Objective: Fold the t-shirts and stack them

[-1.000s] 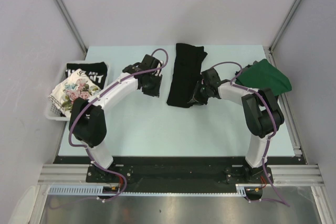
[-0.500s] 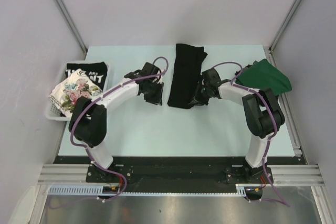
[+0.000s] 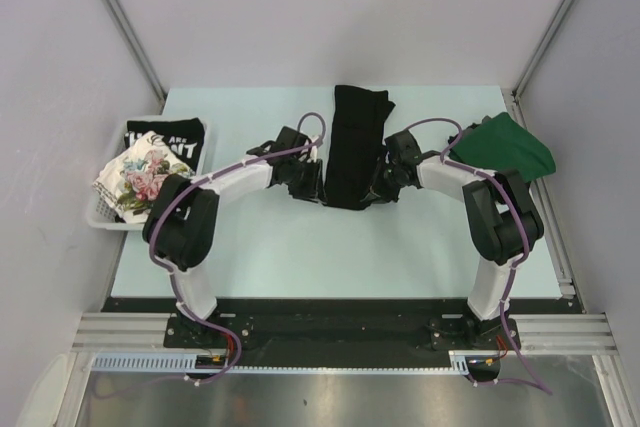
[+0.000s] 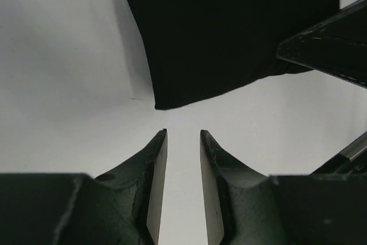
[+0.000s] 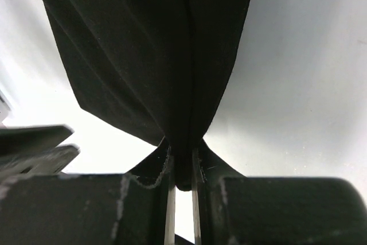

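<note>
Lying as a long strip at mid-table, the black t-shirt (image 3: 352, 147) looks only part-folded. The green t-shirt (image 3: 505, 147) sits bunched at the right edge, and the lettered t-shirt (image 3: 165, 137) and floral t-shirt (image 3: 140, 175) wait at the basket (image 3: 100, 215); nothing is stacked. The right gripper (image 5: 182, 159) now pinches the black shirt's near hem. The left gripper (image 4: 182, 142), jaws narrowly apart and empty, has swung in to the shirt's near corner.

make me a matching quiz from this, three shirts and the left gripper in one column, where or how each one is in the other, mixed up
1 plain black t-shirt
2 dark green t-shirt
3 floral t-shirt
4 left gripper

a in the basket
b open, holding nothing
c right edge of the table
d pinched by the right gripper

Pairs: 1-d, 2-c, 3-a, 4-b
</note>
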Motion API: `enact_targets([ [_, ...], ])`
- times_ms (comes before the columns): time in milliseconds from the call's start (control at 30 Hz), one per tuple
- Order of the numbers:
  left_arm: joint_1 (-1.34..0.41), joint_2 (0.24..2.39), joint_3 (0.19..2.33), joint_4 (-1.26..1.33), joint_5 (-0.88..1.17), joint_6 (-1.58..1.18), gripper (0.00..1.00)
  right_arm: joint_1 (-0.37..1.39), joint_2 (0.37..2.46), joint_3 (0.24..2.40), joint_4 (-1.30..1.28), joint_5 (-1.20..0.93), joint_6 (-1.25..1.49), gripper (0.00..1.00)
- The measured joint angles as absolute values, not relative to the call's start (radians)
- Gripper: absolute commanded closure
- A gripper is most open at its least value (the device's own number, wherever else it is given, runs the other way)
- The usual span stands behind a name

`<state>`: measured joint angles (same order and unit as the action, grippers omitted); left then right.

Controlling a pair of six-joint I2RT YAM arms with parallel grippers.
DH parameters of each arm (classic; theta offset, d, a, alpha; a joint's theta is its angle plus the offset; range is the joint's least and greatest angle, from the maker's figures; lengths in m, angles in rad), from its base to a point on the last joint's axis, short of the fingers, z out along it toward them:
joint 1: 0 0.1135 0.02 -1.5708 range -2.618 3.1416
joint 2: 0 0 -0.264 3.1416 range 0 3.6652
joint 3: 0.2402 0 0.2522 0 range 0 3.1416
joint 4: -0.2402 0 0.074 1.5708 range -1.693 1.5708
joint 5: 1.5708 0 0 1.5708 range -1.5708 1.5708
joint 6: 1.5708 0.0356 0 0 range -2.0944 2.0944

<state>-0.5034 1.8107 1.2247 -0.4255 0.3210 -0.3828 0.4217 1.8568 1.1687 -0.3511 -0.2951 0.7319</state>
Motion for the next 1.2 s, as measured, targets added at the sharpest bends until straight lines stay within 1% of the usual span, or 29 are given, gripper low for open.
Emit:
enact_targets([
  [167, -0.503, 1.901, 1.229, -0.395, 0.335, -0.393, 0.62, 0.421, 1.853, 1.169, -0.363, -0.297, 0.728, 0.93],
  [300, -0.503, 1.94, 1.243, -0.398, 0.342, -0.394, 0.62, 0.414, 1.845, 1.169, -0.377, -0.298, 0.723, 0.93],
  [800, -0.503, 2.017, 1.368, -0.402, 0.336, -0.393, 0.61, 0.382, 1.84, 1.169, -0.397, -0.328, 0.714, 0.93],
  [1200, -0.503, 2.024, 1.398, -0.414, 0.344, -0.393, 0.61, 0.375, 1.84, 1.169, -0.4, -0.335, 0.71, 0.92],
])
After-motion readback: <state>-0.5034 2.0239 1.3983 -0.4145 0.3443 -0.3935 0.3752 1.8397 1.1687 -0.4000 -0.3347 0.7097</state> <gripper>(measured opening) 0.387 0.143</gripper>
